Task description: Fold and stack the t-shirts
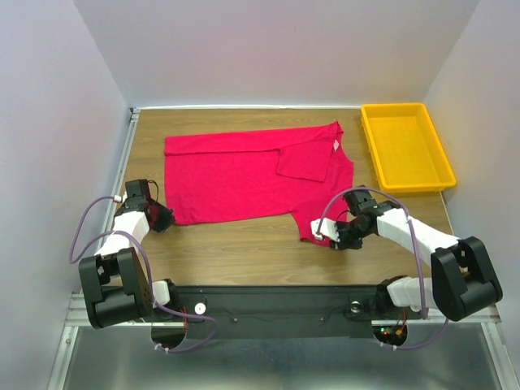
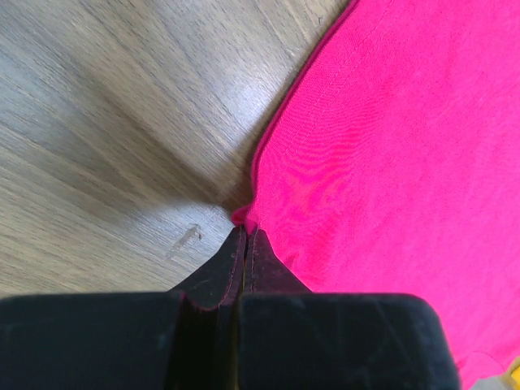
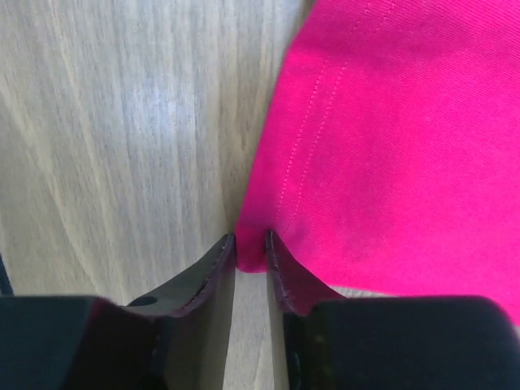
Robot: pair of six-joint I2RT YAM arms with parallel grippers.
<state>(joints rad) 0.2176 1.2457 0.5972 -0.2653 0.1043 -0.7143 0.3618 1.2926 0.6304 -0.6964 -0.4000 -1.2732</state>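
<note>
The crimson-pink t-shirt (image 1: 236,179) lies spread flat across the table, one sleeve flap folded over it near the white neck label (image 1: 334,145). My left gripper (image 1: 166,218) is at the shirt's near left corner. In the left wrist view that gripper (image 2: 245,230) is shut, with the edge of the t-shirt (image 2: 390,162) pinched at its tips. My right gripper (image 1: 325,237) is at the near right corner. In the right wrist view this gripper (image 3: 250,237) stands narrowly open, the hemmed corner of the t-shirt (image 3: 390,146) lying between its fingertips.
An empty yellow tray (image 1: 367,134) stands at the back right, just beyond the shirt. The wooden table (image 1: 236,244) shows bare in front of the shirt. White walls close in the left, back and right sides.
</note>
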